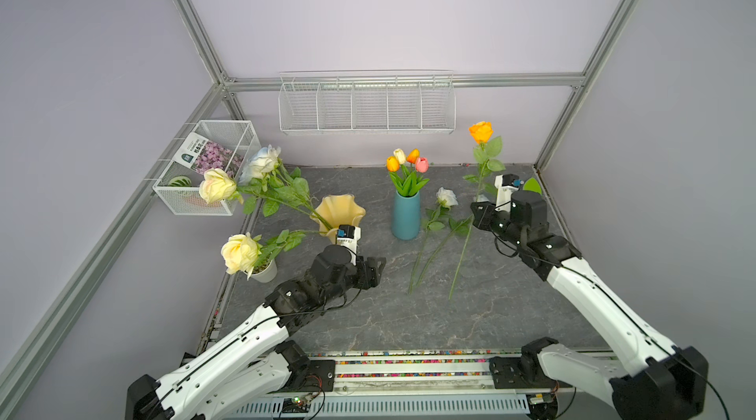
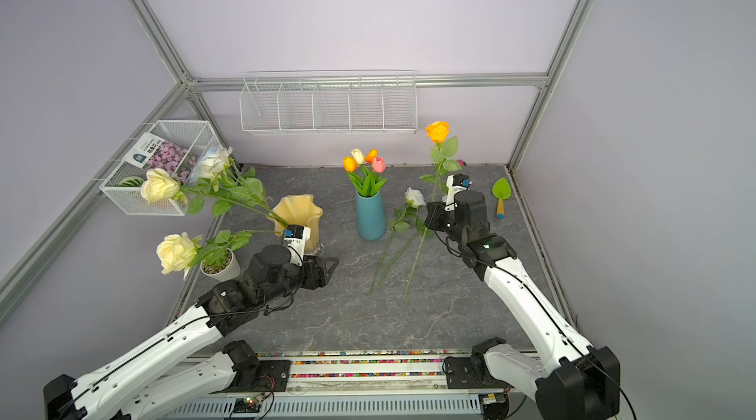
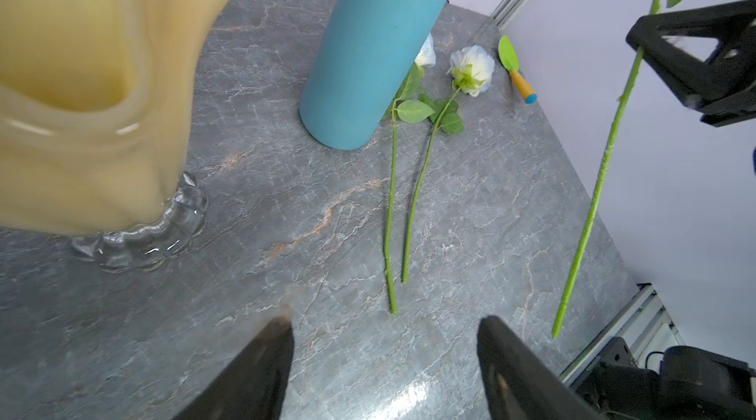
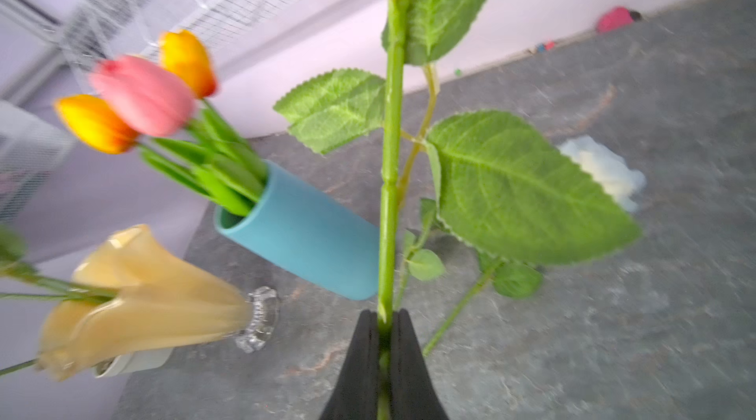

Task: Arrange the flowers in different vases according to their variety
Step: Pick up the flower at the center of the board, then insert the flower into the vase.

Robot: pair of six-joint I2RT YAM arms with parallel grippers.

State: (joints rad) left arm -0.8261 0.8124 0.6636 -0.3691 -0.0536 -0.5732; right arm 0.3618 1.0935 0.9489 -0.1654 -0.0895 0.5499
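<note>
Four tulips (image 1: 407, 162), orange, cream and pink, stand in the teal vase (image 1: 406, 215) at the centre of both top views; I judge that variety finished. Just left of centre, the amber vase (image 1: 339, 211) holds three stems leaning toward the left edge: two cream-yellow roses (image 1: 217, 186) and a white-blue rose (image 1: 262, 162).

My right gripper (image 4: 384, 317) is pinched tight on the stem of the orange rose (image 1: 481, 132), which stands upright at the right of the frame, its bloom high above the desk (image 1: 470, 315). Two white roses (image 3: 472, 68) lie flat on the desk between the teal vase and my right arm. I reckon three roses are left to place: this one, then those two. My left gripper (image 3: 384, 321) is spread wide and empty, well above the desk near the amber vase's clear foot.

The right wrist view shows the jaws closed on the green stem below its leaves; the orange bloom is out of that frame. The left wrist view shows both white blooms, one half hidden behind the teal vase, where the top views clearly show only one. A green trowel (image 2: 501, 193) lies near the right edge in a top view.
</note>
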